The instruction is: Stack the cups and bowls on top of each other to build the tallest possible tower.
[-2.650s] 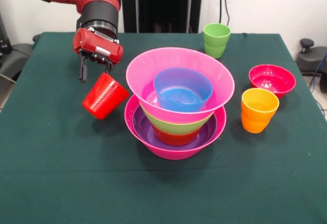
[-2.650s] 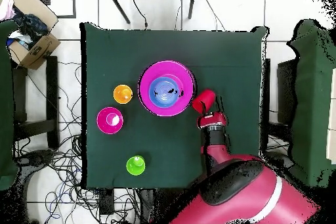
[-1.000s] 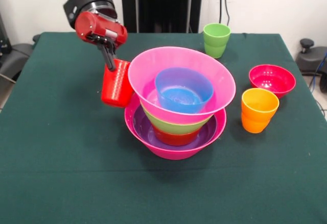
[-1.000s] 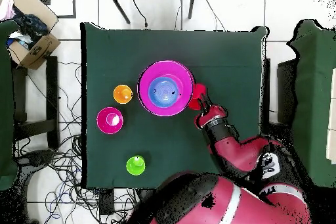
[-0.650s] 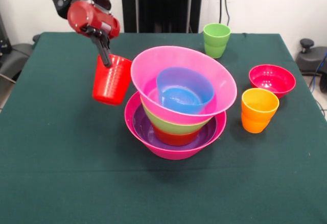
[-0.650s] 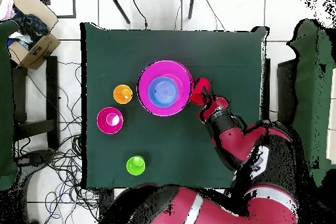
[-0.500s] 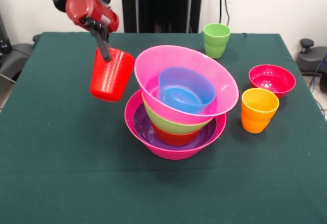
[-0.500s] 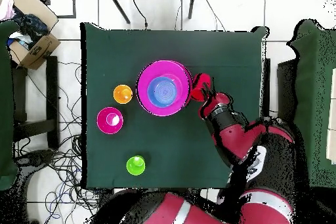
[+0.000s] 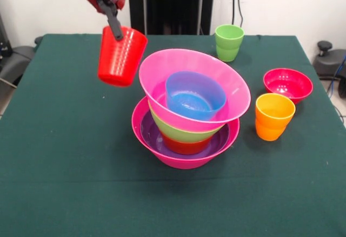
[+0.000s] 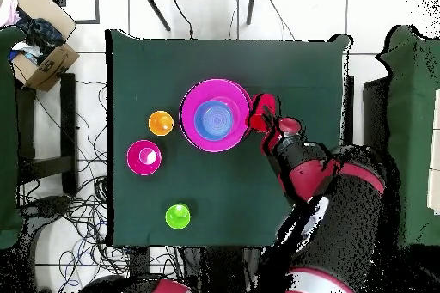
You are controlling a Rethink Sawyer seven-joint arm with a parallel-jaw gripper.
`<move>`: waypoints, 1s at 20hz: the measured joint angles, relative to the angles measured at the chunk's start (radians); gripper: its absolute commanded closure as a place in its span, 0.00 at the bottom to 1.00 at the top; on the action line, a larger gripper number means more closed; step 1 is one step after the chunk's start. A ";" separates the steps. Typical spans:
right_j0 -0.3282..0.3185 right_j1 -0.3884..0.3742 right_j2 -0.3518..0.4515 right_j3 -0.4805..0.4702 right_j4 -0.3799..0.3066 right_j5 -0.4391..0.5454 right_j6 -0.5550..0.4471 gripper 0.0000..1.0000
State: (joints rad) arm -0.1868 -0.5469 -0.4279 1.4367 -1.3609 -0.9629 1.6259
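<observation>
The tower (image 9: 186, 113) stands mid-table: a large hot-pink bowl (image 9: 184, 158) as base, then purple (image 9: 154, 134), orange-red (image 9: 184, 146) and lime green (image 9: 186, 133) bowls, a tilted hot-pink bowl (image 9: 227, 83) and a blue bowl (image 9: 194, 94) on top. It shows in the overhead view (image 10: 215, 116) too. My gripper (image 9: 114, 31) is shut on the rim of the red cup (image 9: 120, 56), held in the air left of the tower's top; the cup (image 10: 260, 109) shows overhead beside the stack. The orange cup (image 9: 273, 116), lime green cup (image 9: 229, 41) and crimson bowl (image 9: 287, 85) stand on the table.
The green table cloth (image 9: 65, 156) runs to edges on all sides. In the overhead view a cardboard box (image 10: 39, 39) sits off the table at top left, with cables on the floor.
My gripper has lifted the red cup from low beside the stack to above the upper pink bowl's rim level. The upper pink bowl tilted and shifted slightly.
</observation>
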 measured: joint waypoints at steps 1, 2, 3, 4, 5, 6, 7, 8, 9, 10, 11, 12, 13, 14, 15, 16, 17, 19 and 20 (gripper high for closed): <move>0.010 -0.004 -0.011 -0.013 -0.023 0.000 0.021 1.00; 0.018 -0.004 -0.023 -0.027 -0.045 0.000 0.050 1.00; 0.027 -0.005 -0.035 -0.041 -0.066 0.000 0.079 1.00; 0.036 -0.003 -0.049 -0.055 -0.088 0.000 0.116 1.00; 0.042 -0.002 -0.056 -0.061 -0.100 0.000 0.135 1.00; 0.047 -0.001 -0.064 -0.067 -0.112 0.000 0.157 1.00; 0.056 0.001 -0.074 -0.073 -0.127 0.000 0.187 1.00; 0.065 0.002 -0.084 -0.077 -0.142 0.000 0.219 1.00; 0.089 0.002 -0.107 -0.083 -0.171 0.000 0.297 1.00; 0.097 0.002 -0.115 -0.084 -0.179 -0.001 0.325 1.00; 0.109 0.002 -0.126 -0.085 -0.192 0.000 0.363 1.00; 0.129 0.003 -0.143 -0.085 -0.211 -0.001 0.423 1.00; 0.152 0.005 -0.162 -0.085 -0.231 -0.001 0.483 1.00; 0.166 0.008 -0.174 -0.085 -0.243 -0.001 0.519 1.00; 0.180 0.011 -0.185 -0.086 -0.254 -0.001 0.554 1.00; 0.224 0.030 -0.224 -0.090 -0.291 -0.001 0.665 1.00; 0.235 0.036 -0.234 -0.092 -0.301 -0.001 0.695 1.00; 0.254 0.050 -0.253 -0.097 -0.318 -0.001 0.754 1.00; 0.270 0.064 -0.270 -0.105 -0.333 -0.001 0.812 1.00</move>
State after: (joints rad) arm 0.0836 -0.4833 -0.6980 1.3322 -1.6940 -0.9642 2.4380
